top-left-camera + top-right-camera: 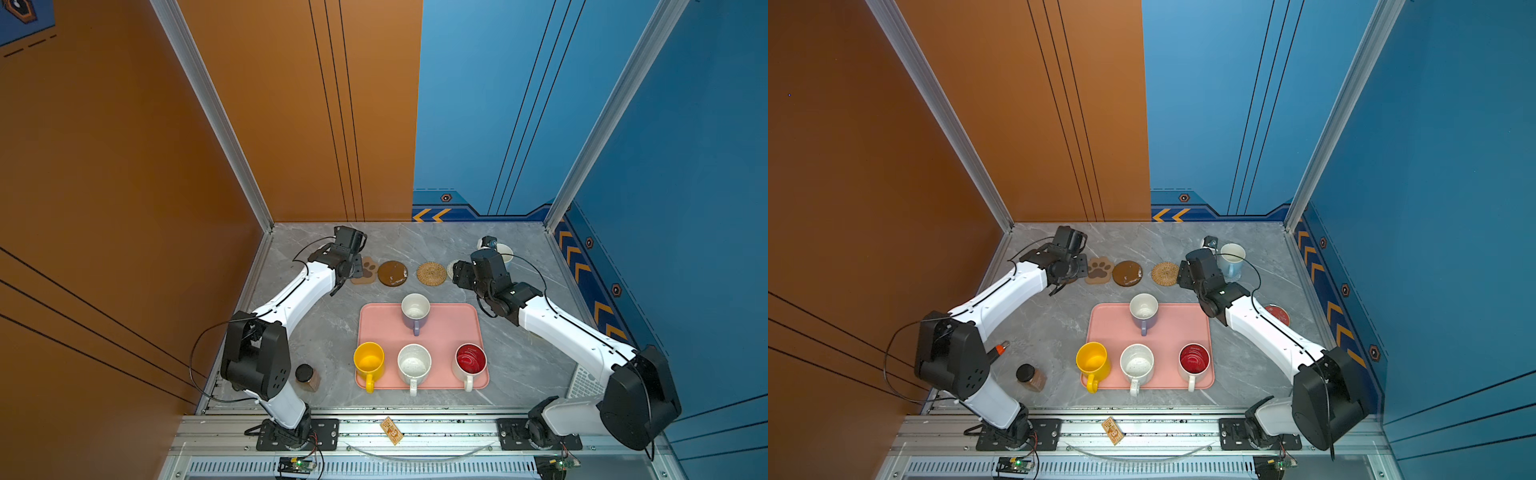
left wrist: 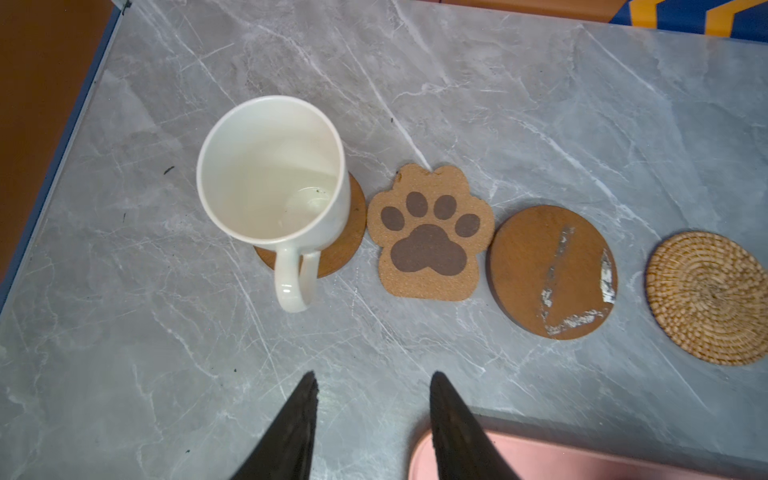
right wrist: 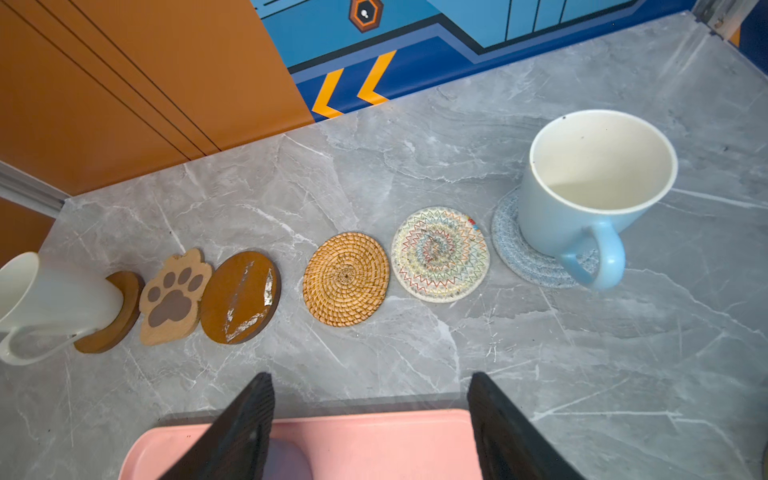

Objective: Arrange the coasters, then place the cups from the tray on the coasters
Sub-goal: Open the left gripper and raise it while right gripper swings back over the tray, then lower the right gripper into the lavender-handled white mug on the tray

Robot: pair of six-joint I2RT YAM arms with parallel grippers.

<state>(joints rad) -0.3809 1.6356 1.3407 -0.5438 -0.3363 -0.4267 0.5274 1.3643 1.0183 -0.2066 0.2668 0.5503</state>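
Note:
Six coasters lie in a row at the back. A white cup stands on the brown disc at the left end, beside the paw coaster, second brown disc and rattan round. The cream round is bare. A light blue cup stands on the blue-grey round. My left gripper and right gripper hang open and empty in front of the row. The pink tray holds the lavender, yellow, speckled and red-inside cups.
A dark-lidded brown jar stands near the left arm's base. A red disc lies by the right wall, partly under the right arm. A small orange-tipped object lies at the left edge. Walls close the back and sides.

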